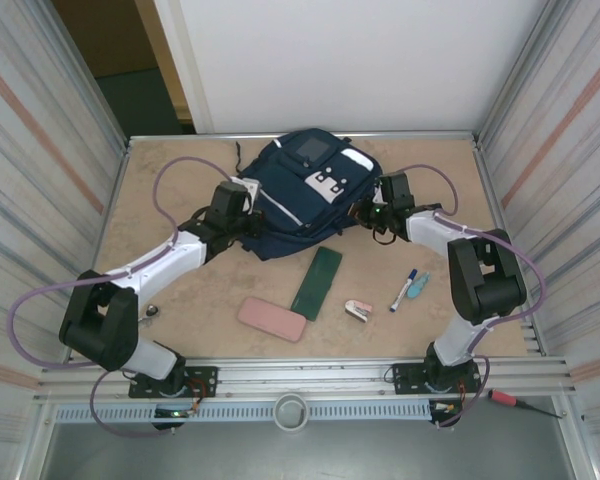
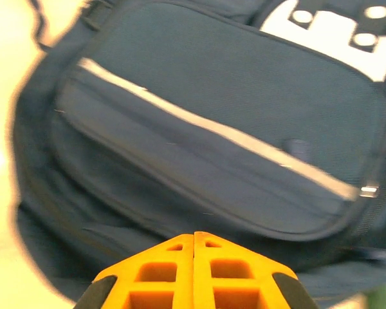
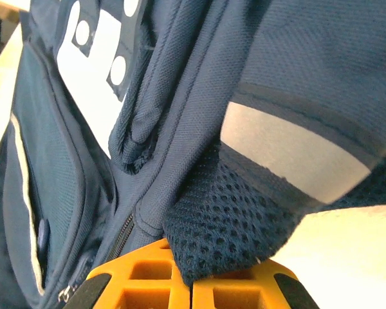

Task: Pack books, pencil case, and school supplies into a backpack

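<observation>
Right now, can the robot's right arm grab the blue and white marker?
Probably not straight away. The right gripper seems shut on the backpack, so it must let go first. The marker lies bare on the table near that arm, nothing covering it.

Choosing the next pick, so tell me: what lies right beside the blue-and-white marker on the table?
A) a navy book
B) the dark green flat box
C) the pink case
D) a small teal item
D: in the top view the small teal item lies close beside the marker, on its right-arm side, while the pink case and the green box lie well off toward the left arm.
</observation>
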`<state>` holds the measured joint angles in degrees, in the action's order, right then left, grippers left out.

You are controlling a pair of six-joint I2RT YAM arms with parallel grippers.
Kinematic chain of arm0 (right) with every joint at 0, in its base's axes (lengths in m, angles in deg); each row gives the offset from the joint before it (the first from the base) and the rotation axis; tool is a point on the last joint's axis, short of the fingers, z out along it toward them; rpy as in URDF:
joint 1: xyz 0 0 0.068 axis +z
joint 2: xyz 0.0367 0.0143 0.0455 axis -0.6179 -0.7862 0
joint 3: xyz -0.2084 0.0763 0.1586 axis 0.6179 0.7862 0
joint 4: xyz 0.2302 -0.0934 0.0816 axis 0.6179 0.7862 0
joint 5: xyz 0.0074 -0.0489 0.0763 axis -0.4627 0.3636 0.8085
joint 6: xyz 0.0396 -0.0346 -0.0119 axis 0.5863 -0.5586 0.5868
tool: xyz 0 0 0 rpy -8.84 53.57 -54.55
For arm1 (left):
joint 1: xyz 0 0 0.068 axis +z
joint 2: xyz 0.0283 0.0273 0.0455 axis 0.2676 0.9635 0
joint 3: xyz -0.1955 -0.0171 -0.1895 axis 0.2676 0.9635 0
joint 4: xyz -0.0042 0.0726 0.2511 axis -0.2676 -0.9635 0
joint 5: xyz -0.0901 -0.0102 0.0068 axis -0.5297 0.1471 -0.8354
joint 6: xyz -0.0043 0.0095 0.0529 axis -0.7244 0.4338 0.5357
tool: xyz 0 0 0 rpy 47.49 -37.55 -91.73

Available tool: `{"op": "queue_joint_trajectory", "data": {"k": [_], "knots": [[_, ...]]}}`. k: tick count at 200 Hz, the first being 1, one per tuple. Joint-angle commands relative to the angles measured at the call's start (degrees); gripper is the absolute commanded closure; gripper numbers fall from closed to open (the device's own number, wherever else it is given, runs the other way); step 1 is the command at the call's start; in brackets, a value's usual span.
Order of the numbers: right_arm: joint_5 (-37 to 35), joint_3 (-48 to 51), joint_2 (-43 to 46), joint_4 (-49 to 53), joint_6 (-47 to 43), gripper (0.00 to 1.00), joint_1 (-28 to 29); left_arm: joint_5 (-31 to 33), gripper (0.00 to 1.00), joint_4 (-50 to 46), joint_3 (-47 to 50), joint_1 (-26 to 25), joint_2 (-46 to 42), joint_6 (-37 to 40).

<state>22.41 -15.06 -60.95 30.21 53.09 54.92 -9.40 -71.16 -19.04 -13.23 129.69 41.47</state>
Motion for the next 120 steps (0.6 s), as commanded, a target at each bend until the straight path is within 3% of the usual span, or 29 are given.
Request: {"op": "queue_joint_trajectory", "data": {"k": [1,14,32,78,120], "knots": [[2.06,0.13,0.82,-2.08,-0.56,1.0,1.24,-9.82,0.95,0.52,-1.77,-1.01,0.92,-5.28],[1.47,0.59,1.12,-2.24,-0.24,1.0,1.51,-10.63,0.78,-1.34,-3.96,-2.38,2.77,-6.76],[0.27,2.58,2.33,-4.49,1.31,1.0,2.3,-5.77,0.64,-4.32,-6.92,-6.01,5.51,-4.75],[-6.4,9.26,4.82,-6.22,3.11,1.0,9.02,0.66,0.56,-9.36,-7.19,-7.18,9.33,-5.26],[-10.58,13.02,3.47,-9.19,3.04,1.0,14.7,1.25,0.45,-9.39,0.25,-7.39,7.21,-8.85]]}}
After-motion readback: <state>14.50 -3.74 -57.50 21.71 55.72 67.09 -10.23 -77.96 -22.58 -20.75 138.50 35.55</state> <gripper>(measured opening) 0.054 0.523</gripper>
